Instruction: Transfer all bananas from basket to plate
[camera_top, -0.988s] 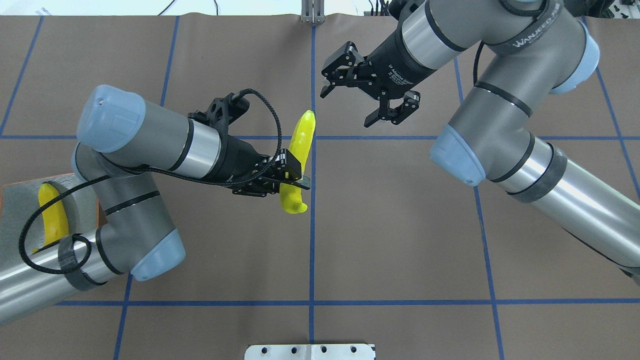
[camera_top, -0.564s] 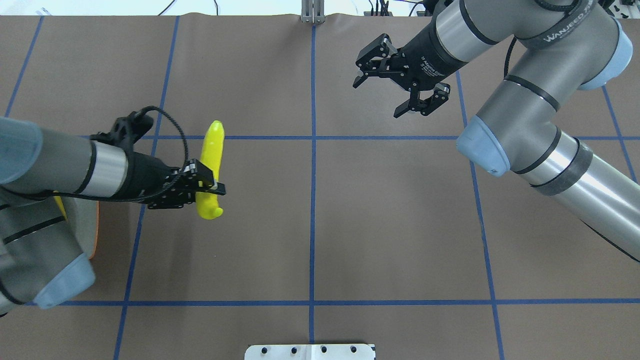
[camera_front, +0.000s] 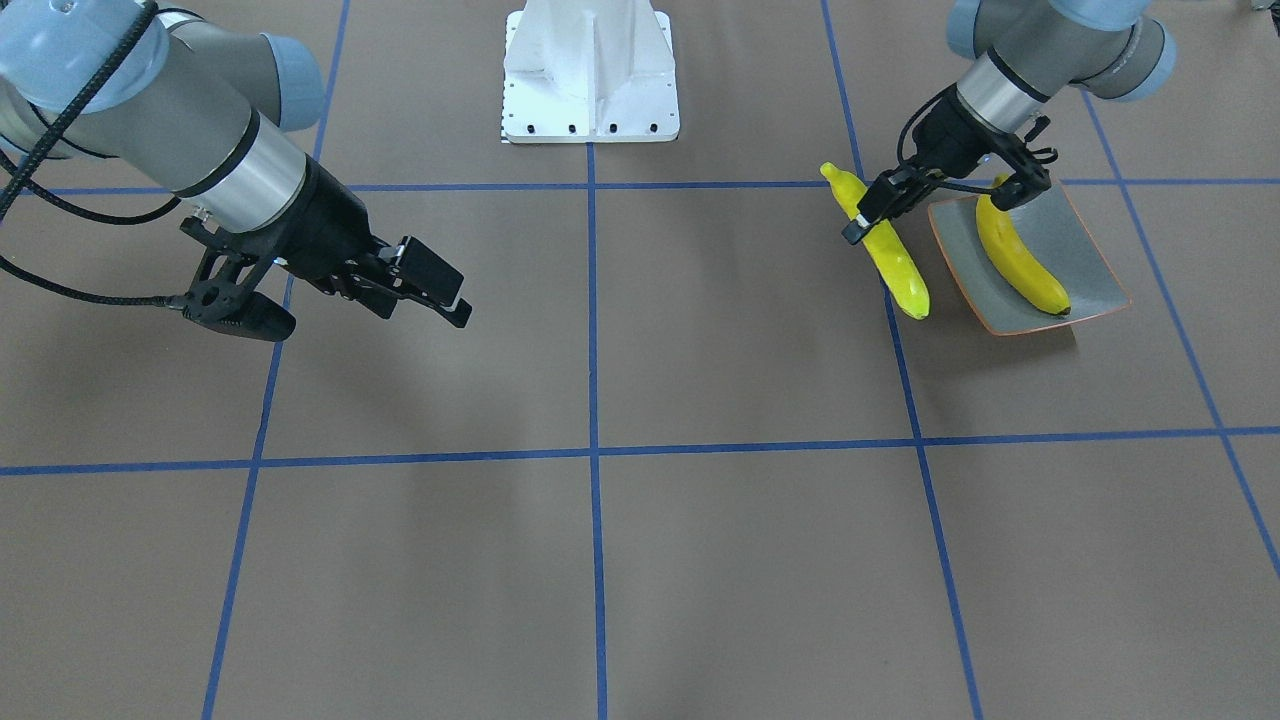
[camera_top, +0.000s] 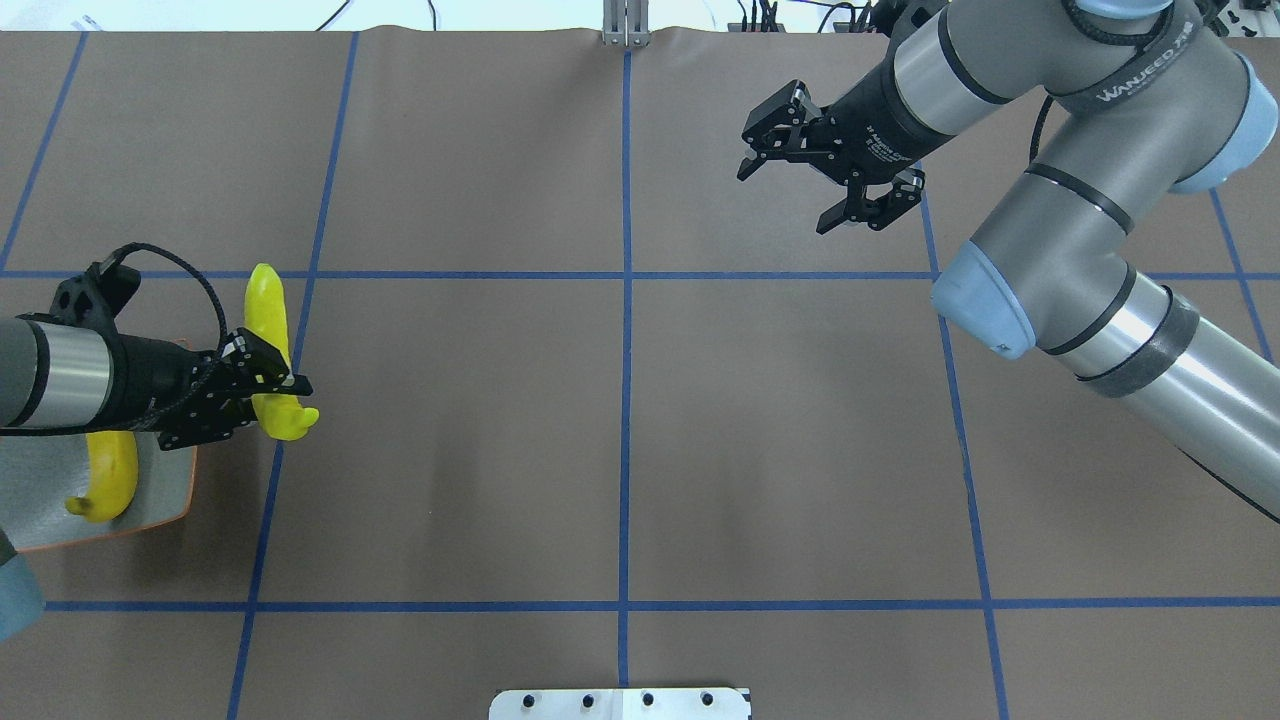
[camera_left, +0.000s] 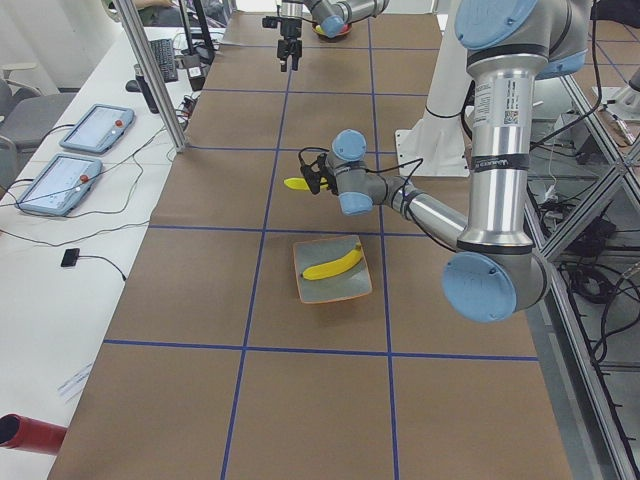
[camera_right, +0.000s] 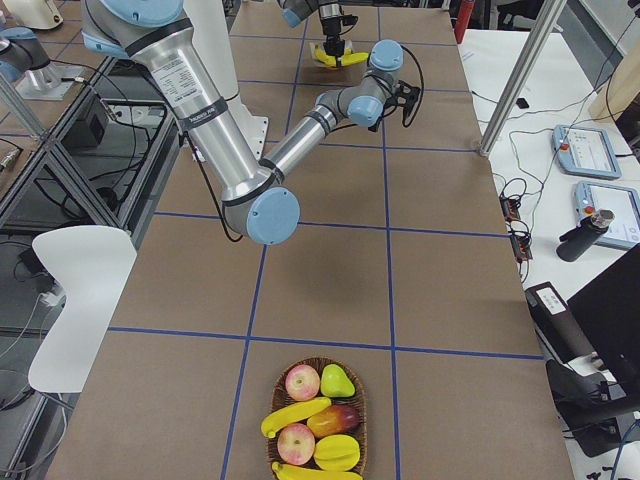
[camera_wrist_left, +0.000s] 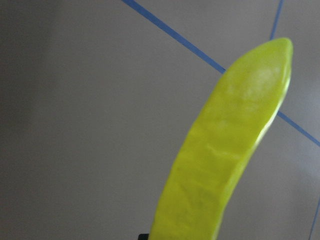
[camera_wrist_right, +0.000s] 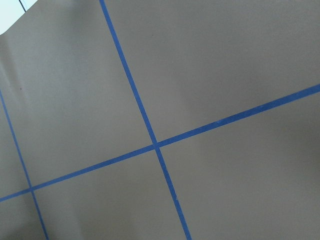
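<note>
Robot lab: taped-grid table, teach pendants

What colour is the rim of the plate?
Orange-brown, edging the grey-green plate; it shows best in the exterior front-facing view.

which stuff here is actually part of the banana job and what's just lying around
Job: held banana; plated banana; plate; basket; two basket bananas.
Lying about: apples; pear; tablets on the side bench.
</note>
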